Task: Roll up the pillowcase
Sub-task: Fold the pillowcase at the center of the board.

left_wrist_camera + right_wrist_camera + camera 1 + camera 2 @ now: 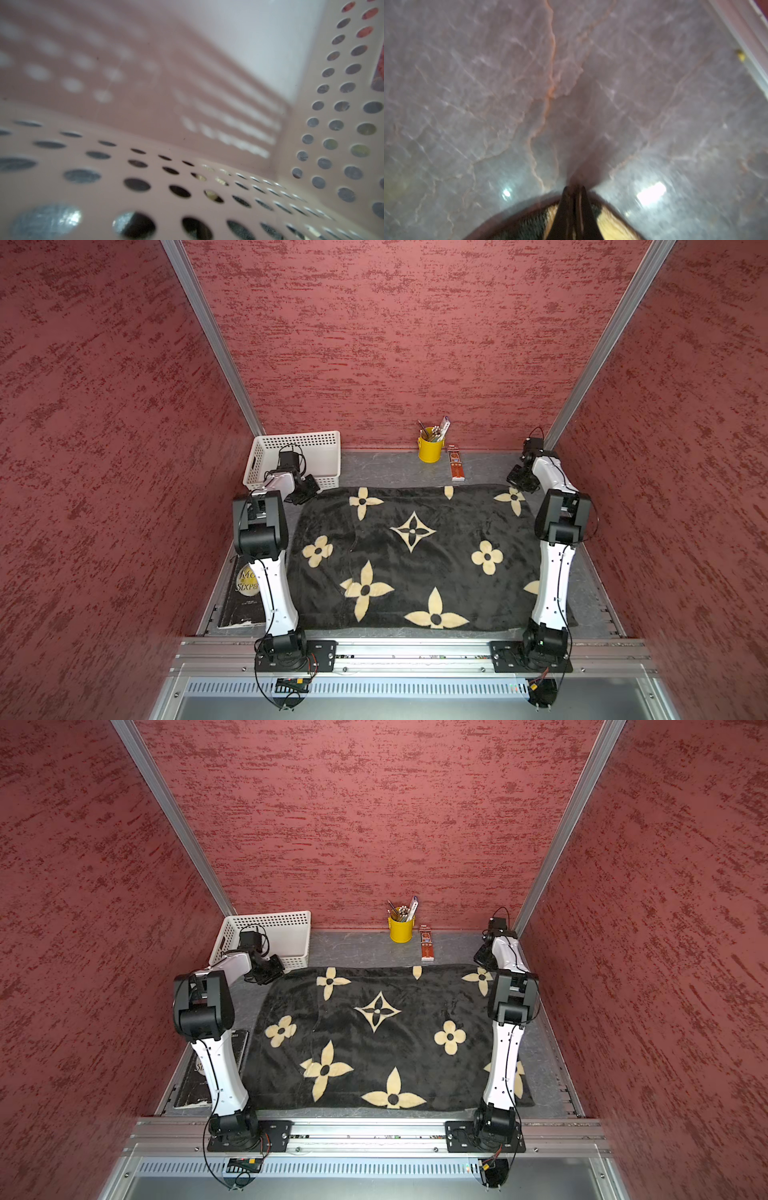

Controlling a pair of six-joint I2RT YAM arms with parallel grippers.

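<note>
The pillowcase (415, 560) (374, 1044), black plush with cream flowers and a star, lies spread flat over most of the table. My left gripper (303, 492) (266, 973) is down at its far left corner, beside the basket. Its jaws do not show in the left wrist view, and the top views are too small to tell their state. My right gripper (520, 483) (482, 961) sits at the far right corner. In the right wrist view that gripper (574, 189) has its jaws pressed together over the cloth edge (614, 224), with a thin cream streak between them.
A white perforated basket (316, 443) stands at the back left, and its wall (342, 124) fills the left wrist view. A yellow pencil cup (430, 450) and a brown box (457, 466) stand by the back wall. A dark book (241, 597) lies left of the cloth.
</note>
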